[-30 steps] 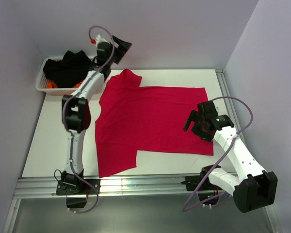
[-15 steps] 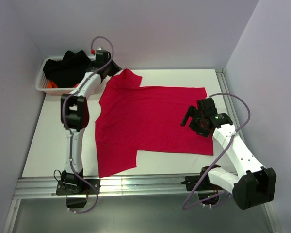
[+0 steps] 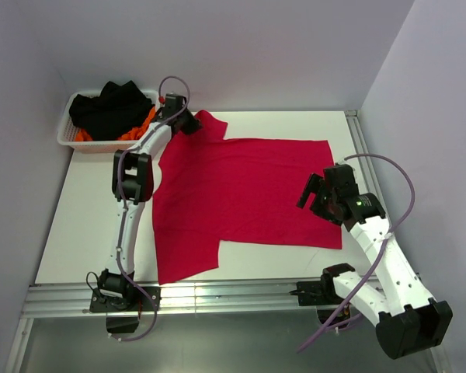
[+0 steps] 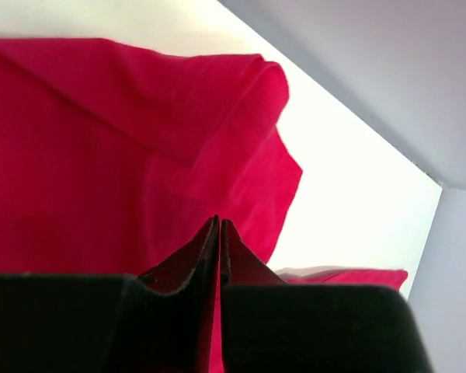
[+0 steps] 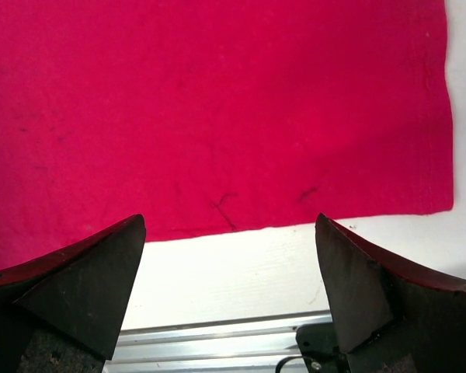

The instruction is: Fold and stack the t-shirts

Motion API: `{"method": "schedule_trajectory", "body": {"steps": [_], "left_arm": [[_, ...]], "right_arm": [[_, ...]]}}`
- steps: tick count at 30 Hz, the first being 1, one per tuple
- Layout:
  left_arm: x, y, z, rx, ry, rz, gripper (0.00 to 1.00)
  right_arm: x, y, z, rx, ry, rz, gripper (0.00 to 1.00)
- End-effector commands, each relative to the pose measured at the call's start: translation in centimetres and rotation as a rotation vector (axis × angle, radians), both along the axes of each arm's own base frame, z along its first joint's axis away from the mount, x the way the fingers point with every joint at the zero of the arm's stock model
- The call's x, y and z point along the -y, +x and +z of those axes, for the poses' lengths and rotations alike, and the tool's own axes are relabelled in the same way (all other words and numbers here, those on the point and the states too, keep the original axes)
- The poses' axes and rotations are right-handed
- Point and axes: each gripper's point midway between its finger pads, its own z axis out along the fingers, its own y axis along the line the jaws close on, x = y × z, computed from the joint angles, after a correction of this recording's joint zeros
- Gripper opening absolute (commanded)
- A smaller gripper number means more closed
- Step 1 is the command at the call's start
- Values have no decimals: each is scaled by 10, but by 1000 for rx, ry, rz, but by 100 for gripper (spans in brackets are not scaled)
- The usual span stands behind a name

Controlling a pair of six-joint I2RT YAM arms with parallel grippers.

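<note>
A crimson red t-shirt (image 3: 241, 194) lies spread flat on the white table (image 3: 81, 225), with one sleeve bunched at the far left corner (image 3: 206, 124). My left gripper (image 3: 188, 122) is down on that sleeve with its jaws shut; a thin strip of red cloth (image 4: 101, 155) shows between them in the left wrist view, where the gripper (image 4: 219, 221) points at the folded sleeve. My right gripper (image 3: 309, 192) hangs open above the shirt's right part. In the right wrist view, my right gripper (image 5: 229, 225) frames the shirt's straight edge (image 5: 217, 101) and bare table, holding nothing.
A white mesh basket (image 3: 64, 130) at the far left corner holds a black garment (image 3: 109, 105) and some orange cloth (image 3: 144, 123). An aluminium rail (image 3: 217, 299) runs along the near edge, another along the right side (image 3: 359, 148). Walls stand close behind and to the right.
My left gripper came down onto the shirt's far left sleeve and shut. The right gripper rose slightly and stayed open.
</note>
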Motion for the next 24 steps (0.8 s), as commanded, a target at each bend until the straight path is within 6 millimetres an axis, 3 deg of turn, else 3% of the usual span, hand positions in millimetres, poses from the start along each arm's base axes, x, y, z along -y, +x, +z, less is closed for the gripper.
{"method": "schedule_trajectory", "body": {"steps": [1, 5, 10, 17, 22, 24], "left_arm": [[20, 11, 12, 61, -26, 24, 10], [19, 15, -19, 10, -10, 55, 9], [13, 20, -30, 6, -5, 105, 9], [-1, 40, -16, 71, -24, 193, 9], [-21, 54, -4, 101, -86, 246, 8], [-25, 58, 13, 148, -100, 247, 8]], "right_arm": [[7, -4, 4, -3, -29, -15, 96], [10, -4, 9, 3, -36, -28, 96], [12, -6, 10, -10, -45, -35, 96], [12, -6, 5, -34, -49, -38, 96], [13, -5, 1, -52, -58, -43, 96], [13, -4, -2, -58, -59, -42, 96]]}}
